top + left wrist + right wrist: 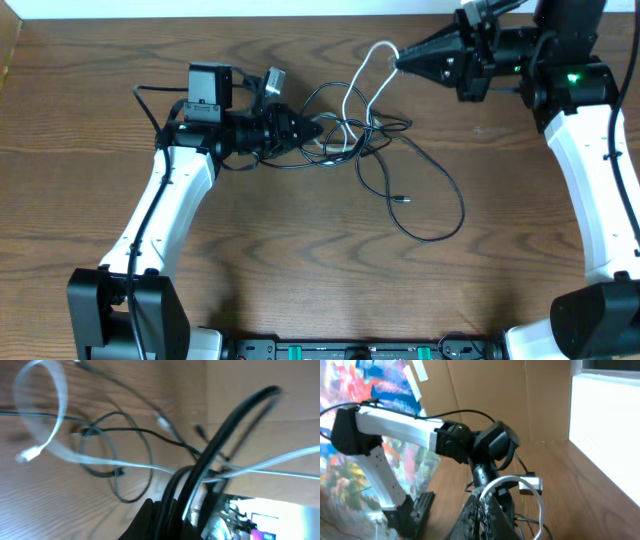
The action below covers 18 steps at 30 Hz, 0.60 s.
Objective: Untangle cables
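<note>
toward the table's (300, 285) far edge, left gripper (312, 130) clamps the black cables (350, 150); right gripper (397, 62) pinches the white cable (347, 100). one apparently anchors while the other pulls.

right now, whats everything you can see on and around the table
thin black cables: a few, exact count unclear, black, tangled at table centre
flat white cable: one, white, looping out of the tangle toward the far edge
wooden table: one, brown, under everything
cardboard panel: one, tan, at the table's left side
patterned sheet: one, multicoloured, beside the cardboard
left gripper: one, black, shut on the thin black cables
right gripper: one, black, shut on the flat white cable
robot arms: two, white and black, either side
</note>
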Each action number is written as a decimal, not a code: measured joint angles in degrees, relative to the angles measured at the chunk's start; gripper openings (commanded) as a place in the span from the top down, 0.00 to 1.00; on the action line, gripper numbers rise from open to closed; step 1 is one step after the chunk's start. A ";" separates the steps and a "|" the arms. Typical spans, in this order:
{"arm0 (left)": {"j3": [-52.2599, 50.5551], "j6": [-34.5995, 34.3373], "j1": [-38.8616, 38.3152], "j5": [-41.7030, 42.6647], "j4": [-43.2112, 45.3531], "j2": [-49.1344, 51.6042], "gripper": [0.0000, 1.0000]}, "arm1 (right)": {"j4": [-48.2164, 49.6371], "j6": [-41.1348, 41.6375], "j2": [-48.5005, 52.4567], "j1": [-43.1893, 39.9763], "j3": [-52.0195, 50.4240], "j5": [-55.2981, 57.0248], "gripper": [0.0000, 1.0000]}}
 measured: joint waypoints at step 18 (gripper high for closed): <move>-0.02 3.17 0.02 -35.52 -14.14 0.00 0.93 | 63.19 61.94 -2.29 -12.48 -0.04 -0.24 0.99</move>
